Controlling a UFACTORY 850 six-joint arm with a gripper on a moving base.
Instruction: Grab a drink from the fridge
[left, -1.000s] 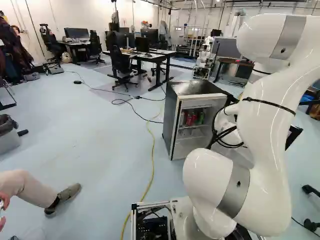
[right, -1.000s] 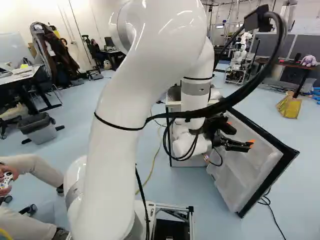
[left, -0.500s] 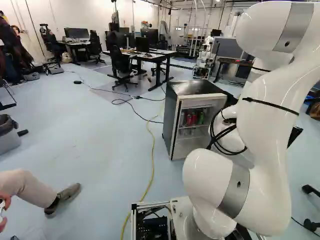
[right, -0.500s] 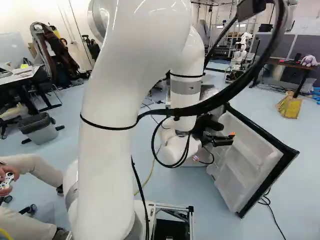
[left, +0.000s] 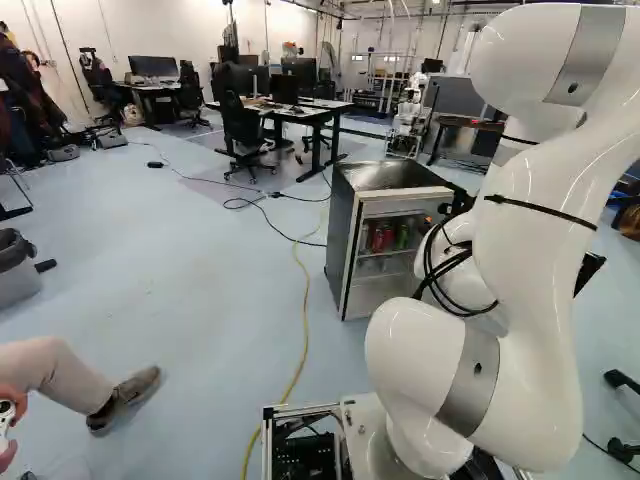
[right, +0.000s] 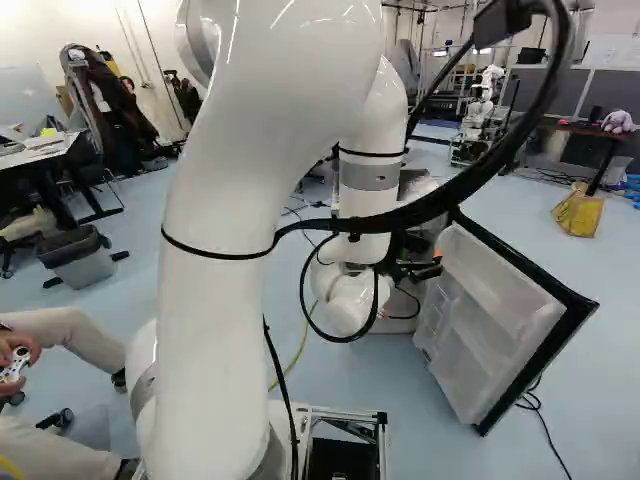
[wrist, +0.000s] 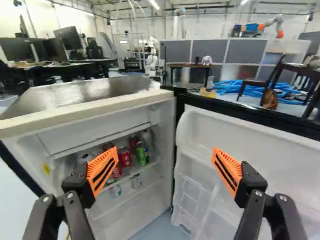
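with twelve straight ahead, the upright drink cans (wrist: 126, 158) stand on the fridge shelf (wrist: 150, 165) at about eleven o'clock from the wide-open end effector (wrist: 165, 161), so the reach should bear that way.

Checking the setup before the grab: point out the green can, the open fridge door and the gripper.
Green can (wrist: 142, 155), wrist view: middle of its side.
Fridge door (right: 490, 310), right base view: white inner lining.
Gripper (wrist: 164, 159), wrist view: midway between its fingertips.
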